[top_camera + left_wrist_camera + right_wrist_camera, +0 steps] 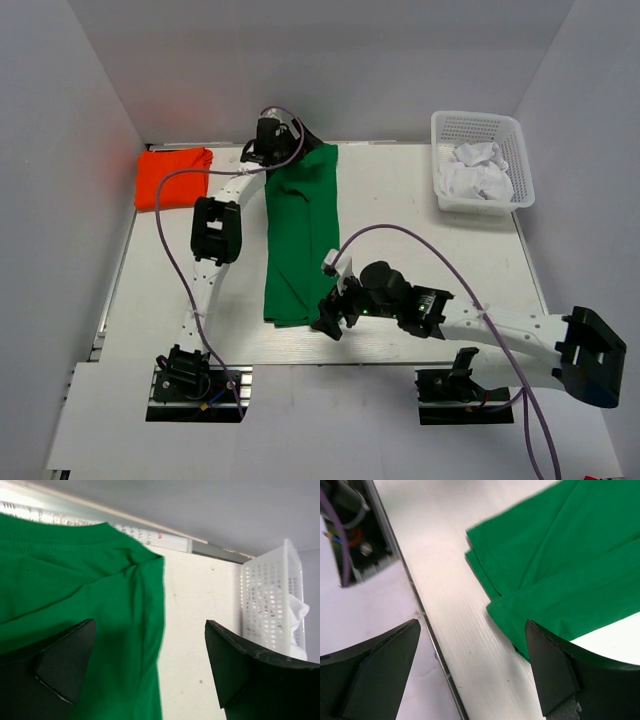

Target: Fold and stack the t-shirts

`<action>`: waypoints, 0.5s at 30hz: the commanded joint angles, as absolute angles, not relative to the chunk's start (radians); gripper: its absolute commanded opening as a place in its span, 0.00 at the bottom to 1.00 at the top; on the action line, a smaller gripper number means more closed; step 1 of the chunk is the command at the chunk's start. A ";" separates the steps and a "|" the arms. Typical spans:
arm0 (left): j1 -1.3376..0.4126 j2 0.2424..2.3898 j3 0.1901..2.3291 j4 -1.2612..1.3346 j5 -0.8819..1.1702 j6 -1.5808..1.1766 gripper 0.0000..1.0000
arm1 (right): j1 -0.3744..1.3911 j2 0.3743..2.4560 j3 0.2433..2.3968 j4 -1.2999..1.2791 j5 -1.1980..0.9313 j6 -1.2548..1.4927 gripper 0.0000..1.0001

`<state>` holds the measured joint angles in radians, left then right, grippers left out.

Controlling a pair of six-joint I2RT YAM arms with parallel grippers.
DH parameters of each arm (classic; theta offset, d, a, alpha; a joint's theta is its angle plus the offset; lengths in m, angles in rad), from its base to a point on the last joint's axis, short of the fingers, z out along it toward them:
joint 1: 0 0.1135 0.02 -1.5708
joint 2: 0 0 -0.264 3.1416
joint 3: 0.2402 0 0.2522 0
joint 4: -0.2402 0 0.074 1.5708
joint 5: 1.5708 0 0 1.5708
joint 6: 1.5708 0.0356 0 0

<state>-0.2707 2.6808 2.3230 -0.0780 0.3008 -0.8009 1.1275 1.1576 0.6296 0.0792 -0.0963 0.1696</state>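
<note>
A deep green t-shirt (300,235) lies folded into a long strip down the middle of the table. It also shows in the left wrist view (75,590) and in the right wrist view (570,560). An orange-red t-shirt (172,177) lies folded at the far left corner. My left gripper (285,150) is open and empty over the shirt's far end, its fingers (65,665) apart above the collar edge. My right gripper (328,322) is open and empty at the shirt's near right corner, holding nothing.
A white mesh basket (515,170) with crumpled white cloth (475,172) stands at the far right, and shows in the left wrist view (272,605). The table's near edge (427,630) runs just past the right gripper. The left arm's base and cables show there.
</note>
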 commanded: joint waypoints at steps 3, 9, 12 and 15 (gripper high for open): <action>-0.272 2.429 2.342 -0.161 0.256 -0.716 1.00 | 1.132 1.086 0.594 0.111 -0.052 0.222 0.90; -0.272 2.202 2.116 -0.253 0.327 -0.628 1.00 | 1.126 1.120 0.539 0.069 0.212 0.391 0.90; -0.272 1.987 1.819 -0.229 0.327 -0.601 1.00 | 1.111 1.152 0.535 0.038 0.322 0.498 0.90; -0.282 1.709 1.297 -0.083 0.327 -0.601 1.00 | 1.095 1.172 0.538 0.038 0.311 0.528 0.90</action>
<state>-0.2722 1.8954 1.6180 -0.1104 0.3080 -0.6365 1.1057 1.1648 0.5392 0.0357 0.2173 0.4397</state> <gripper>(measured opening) 0.995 0.905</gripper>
